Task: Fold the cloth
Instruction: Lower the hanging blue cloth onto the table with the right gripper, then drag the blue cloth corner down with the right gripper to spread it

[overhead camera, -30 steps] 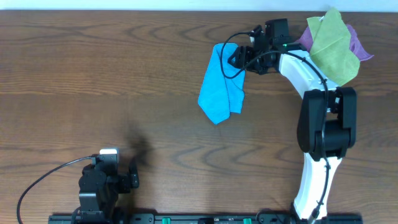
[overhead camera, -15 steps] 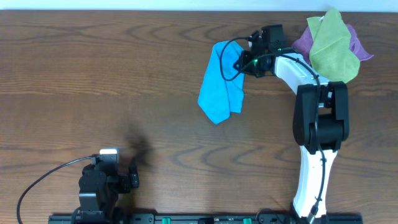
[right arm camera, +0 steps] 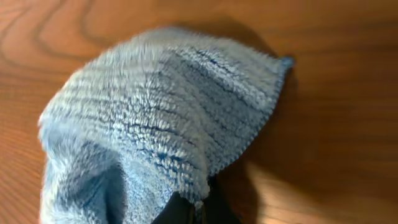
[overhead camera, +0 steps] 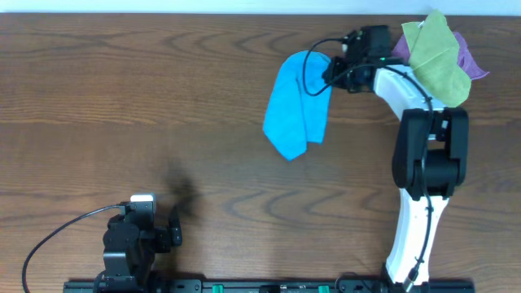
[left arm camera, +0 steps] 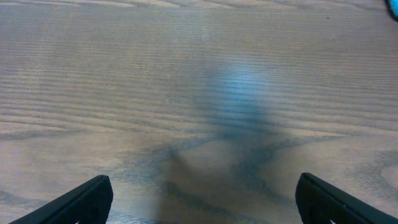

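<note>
The sky-blue cloth (overhead camera: 295, 104) lies bunched in a long fold on the brown table, right of centre at the back. My right gripper (overhead camera: 332, 68) is shut on the cloth's upper right edge, lifting it a little. In the right wrist view the fluffy cloth (right arm camera: 161, 118) fills the left and middle of the frame, and its hem is pinched between my right gripper's (right arm camera: 200, 210) dark fingertips at the bottom edge. My left gripper (overhead camera: 172, 229) rests near the front left of the table. In the left wrist view, the left gripper (left arm camera: 202, 198) stands wide open over bare wood.
A lime-green cloth (overhead camera: 435, 59) lies over a purple cloth (overhead camera: 466, 55) at the back right corner, just behind the right arm (overhead camera: 427, 163). A black cable (overhead camera: 57, 236) loops by the left arm's base at the front.
The right gripper has shut on the cloth's upper edge and pulled it up and to the right; the top of the cloth now bulges wider. The left arm has not moved.
</note>
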You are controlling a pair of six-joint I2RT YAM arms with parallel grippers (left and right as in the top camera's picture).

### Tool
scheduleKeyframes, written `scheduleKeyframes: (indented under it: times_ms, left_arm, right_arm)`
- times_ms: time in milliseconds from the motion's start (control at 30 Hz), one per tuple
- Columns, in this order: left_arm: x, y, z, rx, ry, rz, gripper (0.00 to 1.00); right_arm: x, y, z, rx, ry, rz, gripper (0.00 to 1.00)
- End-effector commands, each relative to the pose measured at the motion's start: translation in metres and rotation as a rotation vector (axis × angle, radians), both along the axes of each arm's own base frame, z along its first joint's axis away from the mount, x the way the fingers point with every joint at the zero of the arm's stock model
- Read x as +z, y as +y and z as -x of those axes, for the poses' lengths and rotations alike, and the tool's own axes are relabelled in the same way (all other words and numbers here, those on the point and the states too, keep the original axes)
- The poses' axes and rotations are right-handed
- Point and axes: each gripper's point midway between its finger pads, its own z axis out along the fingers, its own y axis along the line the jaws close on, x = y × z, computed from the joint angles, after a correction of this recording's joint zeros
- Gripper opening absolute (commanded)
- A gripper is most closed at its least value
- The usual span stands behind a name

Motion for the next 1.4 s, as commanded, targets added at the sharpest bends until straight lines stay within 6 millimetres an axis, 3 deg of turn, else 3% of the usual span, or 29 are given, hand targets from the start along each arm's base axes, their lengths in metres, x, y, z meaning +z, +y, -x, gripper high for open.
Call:
scheduleKeyframes:
  times_ms: [0, 133, 167, 233, 267, 367, 533, 700, 800, 1167, 1367]
  left_arm:
    - [-0.021, -0.001, 0.008, -0.012, 0.068, -0.011, 0.95]
    - [-0.021, -0.001, 0.008, -0.011, 0.068, -0.010, 0.95]
    - [-0.021, -0.001, 0.008, -0.012, 0.068, -0.010, 0.95]
    - [-0.021, -0.001, 0.008, -0.011, 0.068, -0.010, 0.95]
    - [-0.021, -0.001, 0.008, -0.011, 0.068, -0.010, 0.95]
    - [-0.021, -0.001, 0.008, -0.011, 0.068, -0.010, 0.95]
    - [-0.021, -0.001, 0.008, -0.011, 0.068, -0.010, 0.95]
    - [-0.021, -0.001, 0.008, -0.012, 0.068, -0.011, 0.95]
    - [-0.021, -0.001, 0.008, -0.011, 0.068, -0.010, 0.95]
    - [-0.021, -0.001, 0.008, -0.012, 0.068, -0.011, 0.95]
    - [-0.021, 0.000, 0.008, -0.009, 0.068, -0.013, 0.95]
  right_arm:
    - [0.031, -0.020, -0.021, -0.023, -0.090, 0.065, 0.01]
    - [0.044, -0.034, -0.032, -0.050, -0.128, 0.133, 0.04]
    - [0.048, -0.034, -0.034, -0.050, -0.139, 0.138, 0.16]
    - [0.051, -0.034, -0.036, -0.050, -0.145, 0.137, 0.56]
    - [0.051, -0.034, -0.036, -0.050, -0.144, 0.137, 0.72]
    - [0.054, -0.036, -0.033, -0.054, -0.122, 0.147, 0.88]
    - [0.077, -0.058, -0.015, -0.109, -0.041, 0.264, 0.95]
    - [0.093, -0.061, 0.015, -0.100, 0.045, 0.288, 0.99]
    - [0.091, -0.065, 0.039, -0.096, 0.135, 0.316, 0.99]
    - [0.076, -0.066, 0.093, -0.017, 0.351, 0.345, 0.98]
    - [0.051, -0.058, 0.112, 0.010, 0.429, 0.299, 0.87]
